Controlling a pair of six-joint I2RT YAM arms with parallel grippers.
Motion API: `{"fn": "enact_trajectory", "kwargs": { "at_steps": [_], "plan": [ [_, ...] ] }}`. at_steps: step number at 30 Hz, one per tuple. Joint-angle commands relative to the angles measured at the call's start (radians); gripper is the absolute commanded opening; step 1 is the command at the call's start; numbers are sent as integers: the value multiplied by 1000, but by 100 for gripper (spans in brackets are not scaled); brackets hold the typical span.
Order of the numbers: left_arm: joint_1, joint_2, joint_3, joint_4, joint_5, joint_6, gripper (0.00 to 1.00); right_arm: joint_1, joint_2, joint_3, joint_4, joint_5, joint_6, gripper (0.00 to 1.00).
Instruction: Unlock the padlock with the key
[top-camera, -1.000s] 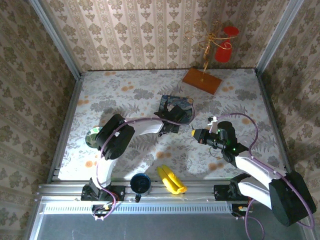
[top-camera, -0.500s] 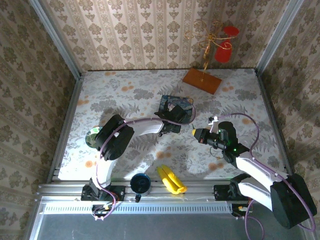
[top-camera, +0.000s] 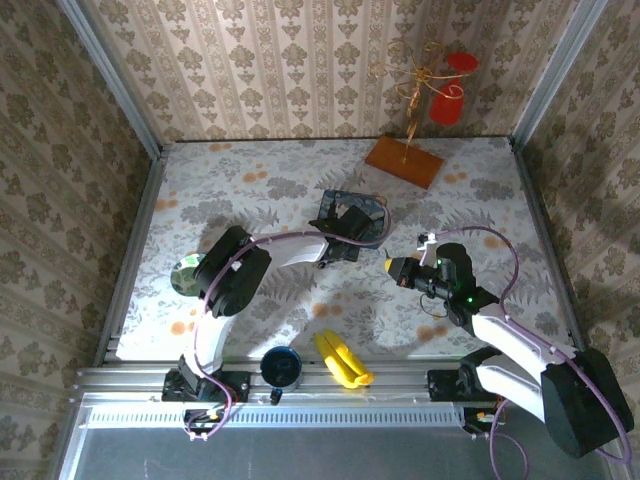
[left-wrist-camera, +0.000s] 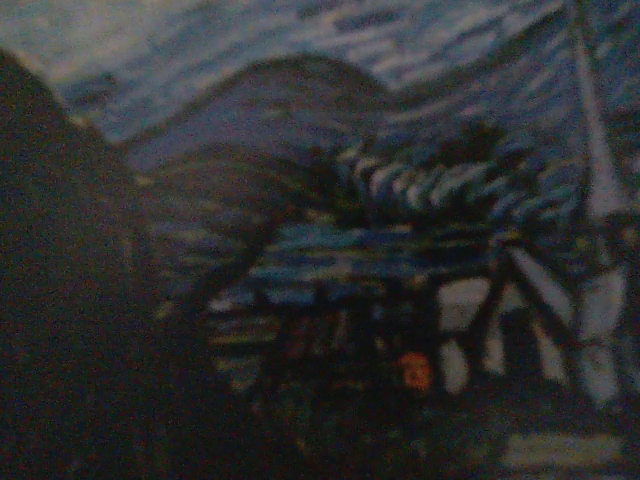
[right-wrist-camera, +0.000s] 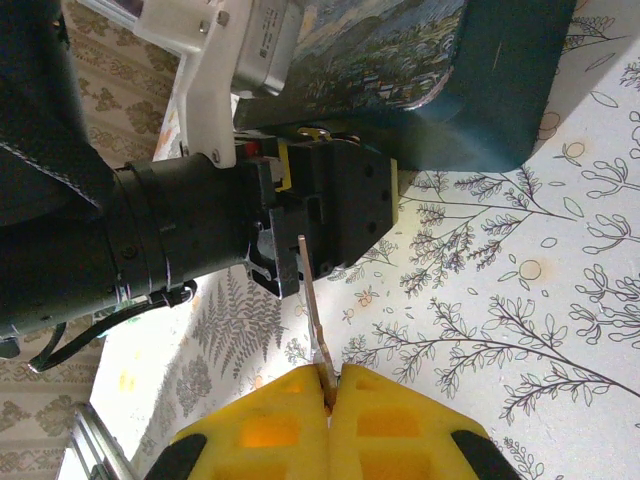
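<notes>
Moved since a second ago: the left gripper (top-camera: 345, 225), now farther from the arm bases and lying over the near part of the blue painting-printed box (top-camera: 355, 208). The right arm is placed as before.

- Disc (top-camera: 186, 272): flat on the floral table (top-camera: 250, 185), left side, partly under the left arm.
- Dark blue cup (top-camera: 281, 366): at the near edge, between the arm bases.
- Left gripper: against the box. The left wrist camera sits so close that the box print is a blur, and I cannot tell whether the jaws are apart or together.
- Padlock (right-wrist-camera: 318, 132): in the right wrist view, a small metal loop between the box's lower edge and the left gripper's black block. It is too small to tell more.
- Yellow banana-shaped item (top-camera: 342, 360): near edge, just right of the cup.
- Key (right-wrist-camera: 312, 300): a thin blade standing out of the right gripper, its tip just short of the left gripper's block.
- Right gripper (top-camera: 393, 267): its yellow fingers (right-wrist-camera: 390, 420) are pressed together on the key, right of the box and apart from it.
- Wooden base (top-camera: 403, 160) with a gold wire stand: far side of the table, with red cups (top-camera: 447, 104) hanging on it.
</notes>
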Motion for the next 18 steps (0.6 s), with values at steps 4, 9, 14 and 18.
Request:
{"fn": "enact_trajectory", "kwargs": {
  "at_steps": [4,9,14,18],
  "plan": [
    [8,22,35,0,10,11,47,-3,-8,-3,-10,15,-3,0],
    [9,23,41,3,0,23,40,-3,-10,-4,-10,15,-2,0],
    [10,15,55,-21,-3,26,20,-2,-8,-5,-11,17,0,0],
    [12,-5,61,-53,26,-3,5,-2,-2,-8,-18,27,-7,0]
  ]
}}
